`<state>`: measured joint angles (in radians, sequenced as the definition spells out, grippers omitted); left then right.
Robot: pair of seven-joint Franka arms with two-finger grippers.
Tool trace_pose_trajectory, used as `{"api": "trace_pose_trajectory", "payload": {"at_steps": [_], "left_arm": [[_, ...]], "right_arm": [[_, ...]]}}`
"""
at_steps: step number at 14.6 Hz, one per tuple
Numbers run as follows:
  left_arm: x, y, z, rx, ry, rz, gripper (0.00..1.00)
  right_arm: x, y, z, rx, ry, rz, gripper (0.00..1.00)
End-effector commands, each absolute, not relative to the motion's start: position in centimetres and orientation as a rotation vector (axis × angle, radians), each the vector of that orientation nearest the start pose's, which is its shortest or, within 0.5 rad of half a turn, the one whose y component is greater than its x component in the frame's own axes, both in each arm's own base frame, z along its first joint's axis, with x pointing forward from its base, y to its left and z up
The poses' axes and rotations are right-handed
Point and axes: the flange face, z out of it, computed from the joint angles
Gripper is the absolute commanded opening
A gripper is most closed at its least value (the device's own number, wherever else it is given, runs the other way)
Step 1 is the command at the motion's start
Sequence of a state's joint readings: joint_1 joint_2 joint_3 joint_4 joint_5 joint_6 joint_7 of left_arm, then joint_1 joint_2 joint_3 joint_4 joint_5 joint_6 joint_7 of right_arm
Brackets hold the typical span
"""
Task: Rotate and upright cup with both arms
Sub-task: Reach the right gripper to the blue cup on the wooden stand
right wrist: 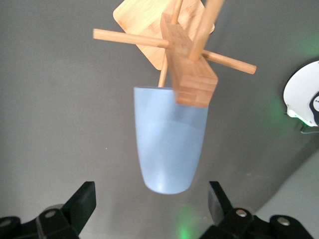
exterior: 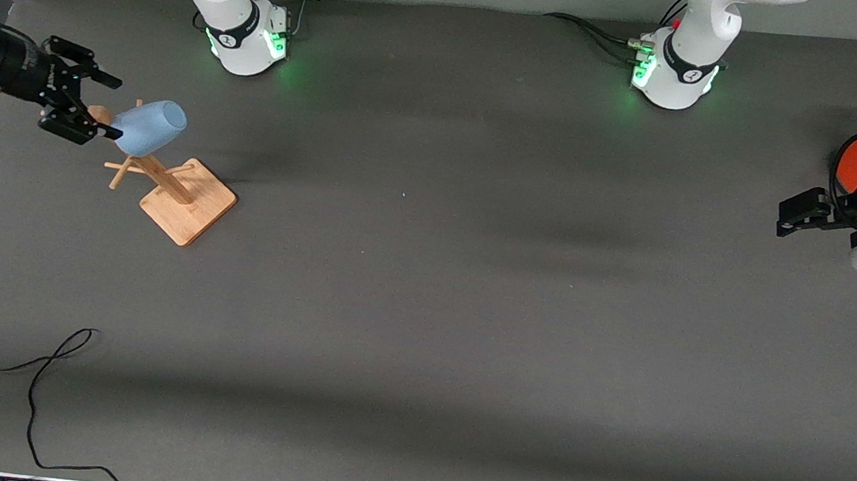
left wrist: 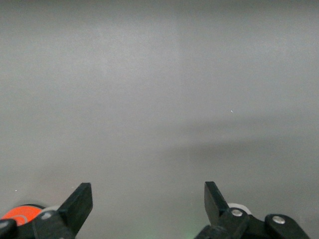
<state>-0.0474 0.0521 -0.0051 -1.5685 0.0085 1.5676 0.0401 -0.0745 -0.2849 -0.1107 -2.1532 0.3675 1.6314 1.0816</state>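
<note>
Black cable (exterior: 38, 391), unmarked cup (exterior: 150, 127), wooden rack (exterior: 177, 194)

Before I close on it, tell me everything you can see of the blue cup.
The cup is a small light-blue handleless tumbler, smooth and matte, tapering slightly to a rounded bottom. It hangs tilted on a peg of the wooden rack, mouth toward the rack's post, bottom pointing up and outward. The right gripper's open fingers are still short of the cup, not gripping it. Only the rack clearly touches the cup.
</note>
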Motion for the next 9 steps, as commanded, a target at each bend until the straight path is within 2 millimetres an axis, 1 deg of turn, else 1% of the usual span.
{"api": "trace_pose_trajectory", "payload": {"at_steps": [1,5,7,9], "left_arm": [[56.6,-3.0,60.4,-3.126,0.166,0.07,1.0],[56.6,-2.9,60.4,-3.126,0.163,0.07,1.0],[56.6,-2.9,60.3,-3.126,0.163,0.074,1.0],[56.6,-2.9,60.4,-3.126,0.163,0.07,1.0]], "right_arm": [[43.1,-4.5,48.9,-2.184,1.776,0.524,1.0],[42.2,-4.7,44.8,-2.19,1.778,0.52,1.0],[42.4,-4.8,43.9,-2.18,1.791,0.492,1.0],[42.5,-4.9,43.6,-2.179,1.795,0.495,1.0]]}}
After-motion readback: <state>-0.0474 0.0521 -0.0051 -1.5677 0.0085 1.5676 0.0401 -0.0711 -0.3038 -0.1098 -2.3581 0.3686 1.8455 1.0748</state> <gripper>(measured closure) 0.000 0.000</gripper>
